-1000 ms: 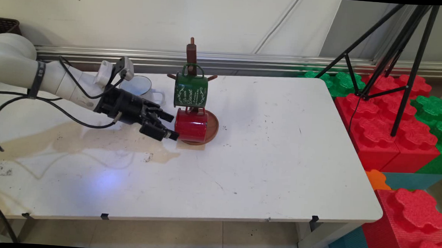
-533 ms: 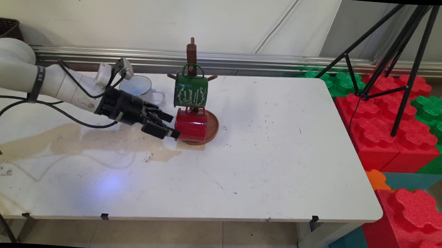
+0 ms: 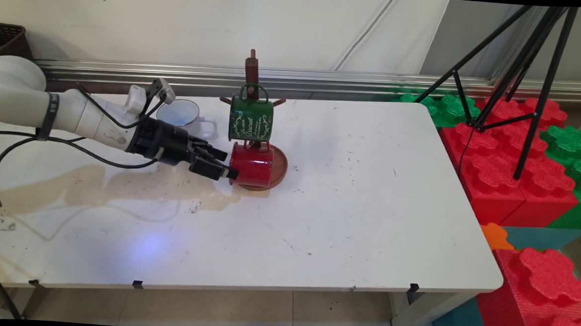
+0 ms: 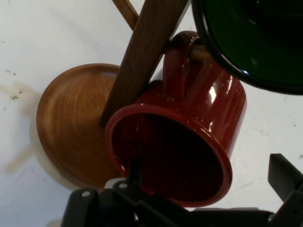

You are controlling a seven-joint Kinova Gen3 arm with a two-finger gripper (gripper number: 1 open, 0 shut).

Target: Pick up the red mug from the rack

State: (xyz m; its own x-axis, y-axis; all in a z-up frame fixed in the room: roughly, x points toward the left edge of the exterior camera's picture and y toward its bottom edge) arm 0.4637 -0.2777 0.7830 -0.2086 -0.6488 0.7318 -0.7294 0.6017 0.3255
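Mug: glossy red enamel mug (image 3: pixel 251 164) hung mouth-down on wooden rack (image 3: pixel 252 71).
Gripper (image 3: pixel 229 166): jaws apart, one finger inside the rim.

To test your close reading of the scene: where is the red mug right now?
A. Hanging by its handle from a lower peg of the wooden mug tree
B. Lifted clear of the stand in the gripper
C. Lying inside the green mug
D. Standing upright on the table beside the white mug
A: the red mug hangs by its handle from the wooden mug tree, below the green mug.
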